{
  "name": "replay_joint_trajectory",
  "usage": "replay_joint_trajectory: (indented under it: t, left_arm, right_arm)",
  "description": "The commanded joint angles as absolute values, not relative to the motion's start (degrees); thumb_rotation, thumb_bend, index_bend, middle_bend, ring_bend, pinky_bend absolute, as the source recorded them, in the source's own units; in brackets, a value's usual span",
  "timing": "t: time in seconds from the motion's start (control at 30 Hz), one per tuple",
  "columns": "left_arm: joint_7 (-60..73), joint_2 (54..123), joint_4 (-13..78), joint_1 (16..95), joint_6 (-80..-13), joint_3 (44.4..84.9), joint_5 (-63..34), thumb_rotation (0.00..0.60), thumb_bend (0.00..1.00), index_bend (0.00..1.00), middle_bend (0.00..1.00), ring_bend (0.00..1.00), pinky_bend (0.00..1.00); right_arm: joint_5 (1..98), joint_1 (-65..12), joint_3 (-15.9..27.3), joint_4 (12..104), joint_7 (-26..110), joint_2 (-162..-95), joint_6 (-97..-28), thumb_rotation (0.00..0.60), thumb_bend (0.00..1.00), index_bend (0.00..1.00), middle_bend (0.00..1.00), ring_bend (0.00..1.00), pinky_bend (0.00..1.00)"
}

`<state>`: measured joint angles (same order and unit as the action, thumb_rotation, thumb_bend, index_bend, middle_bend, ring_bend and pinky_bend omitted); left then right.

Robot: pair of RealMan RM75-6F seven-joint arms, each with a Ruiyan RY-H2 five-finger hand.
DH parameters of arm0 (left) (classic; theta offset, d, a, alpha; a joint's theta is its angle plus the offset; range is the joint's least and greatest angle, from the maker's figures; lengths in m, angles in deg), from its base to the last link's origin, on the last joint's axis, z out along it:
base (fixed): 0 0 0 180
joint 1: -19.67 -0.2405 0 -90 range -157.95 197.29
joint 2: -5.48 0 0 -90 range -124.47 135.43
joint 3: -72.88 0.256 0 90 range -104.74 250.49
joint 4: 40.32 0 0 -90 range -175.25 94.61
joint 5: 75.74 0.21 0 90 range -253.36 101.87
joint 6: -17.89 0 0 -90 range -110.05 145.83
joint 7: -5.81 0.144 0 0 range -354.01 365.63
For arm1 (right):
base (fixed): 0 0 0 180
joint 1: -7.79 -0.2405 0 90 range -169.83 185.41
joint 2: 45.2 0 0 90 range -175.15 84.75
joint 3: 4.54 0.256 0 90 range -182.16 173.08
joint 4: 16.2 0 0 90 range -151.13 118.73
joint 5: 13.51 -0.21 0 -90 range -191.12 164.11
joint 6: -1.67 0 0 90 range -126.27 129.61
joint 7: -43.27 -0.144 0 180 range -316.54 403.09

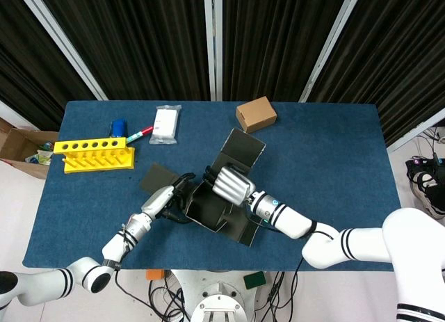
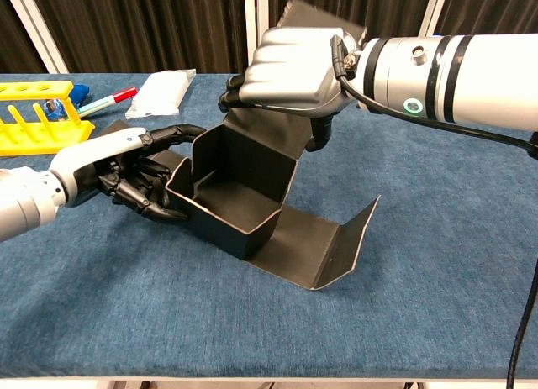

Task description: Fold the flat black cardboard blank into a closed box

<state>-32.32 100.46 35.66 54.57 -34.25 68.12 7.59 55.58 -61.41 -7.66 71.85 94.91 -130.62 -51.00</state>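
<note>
On the blue surface (image 2: 437,263), before dark curtains, the half-formed black box (image 2: 239,196) is steadied. The walls should be kept square while the back panel is raised. The right hand (image 2: 290,70) grips that upright panel; the left hand (image 2: 139,175) presses curled fingers against the box's left wall.

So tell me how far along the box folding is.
Done: the black cardboard blank already stands as an open tray with raised side walls. In hand: the left robot hand presses on its left wall and the right robot hand holds the tall back panel upright. Left: the front flap lies open and the top is not closed.
</note>
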Motion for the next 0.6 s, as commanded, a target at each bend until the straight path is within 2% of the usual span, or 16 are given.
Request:
replay_joint_trajectory:
  t: [0.03,0.37,0.6]
  left_arm:
    - [-39.23,99.90,35.11,55.60,-32.98,69.20,9.59,0.600,0.06,0.00,0.00,0.57,0.94]
    - [-48.74,100.99,32.24,57.16,-32.49,71.20,12.24,0.600,0.06,0.02,0.01,0.57,0.94]
    - [-57.29,101.50,31.11,58.18,-32.56,72.29,13.58,0.600,0.06,0.09,0.10,0.59,0.94]
  right_arm:
    - [59.83,-60.80,-7.73,69.41,92.36,-131.51,-50.84,0.600,0.24,0.53,0.33,0.79,0.80]
    - [69.07,-60.01,-6.31,65.08,85.12,-133.83,-51.61,0.600,0.24,0.53,0.33,0.79,0.80]
    - [73.31,-59.20,-4.84,61.13,80.63,-136.26,-53.04,0.600,0.24,0.53,0.31,0.79,0.79]
